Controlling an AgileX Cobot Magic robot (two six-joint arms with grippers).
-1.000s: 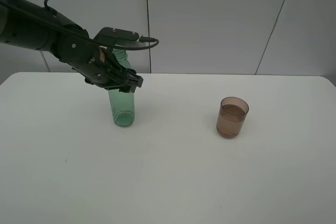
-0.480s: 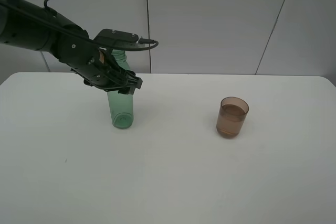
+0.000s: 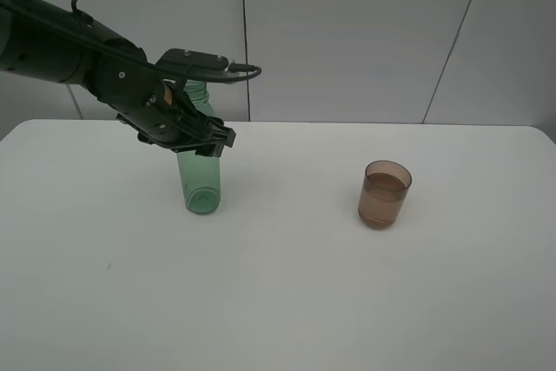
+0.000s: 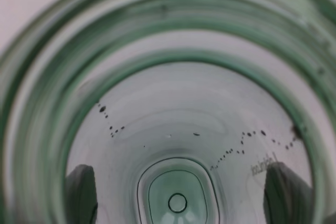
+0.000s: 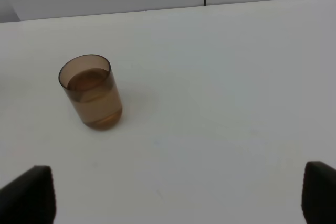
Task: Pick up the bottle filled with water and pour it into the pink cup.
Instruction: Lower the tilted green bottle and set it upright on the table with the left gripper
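The green transparent bottle (image 3: 201, 184) stands capless on the white table (image 3: 287, 301) at the left, leaning slightly. My left gripper (image 3: 195, 132) is shut on its upper body, just under the shoulders. In the left wrist view the bottle (image 4: 178, 103) fills the picture, droplets cling inside it, and dark fingers (image 4: 81, 192) show through its wall on both sides. The pink cup (image 3: 384, 195) stands to the right, well apart from the bottle, with liquid in it. The right wrist view shows the cup (image 5: 92, 92) upright, ahead of my open right gripper (image 5: 173, 195), which holds nothing.
A pale panelled wall (image 3: 347, 32) rises behind the table's back edge. Bare tabletop lies between the bottle and the cup and across the front. The right arm does not show in the exterior view.
The left gripper and the bottle have shifted a little to the left, and the bottle's base has swung slightly left. The cup has not moved.
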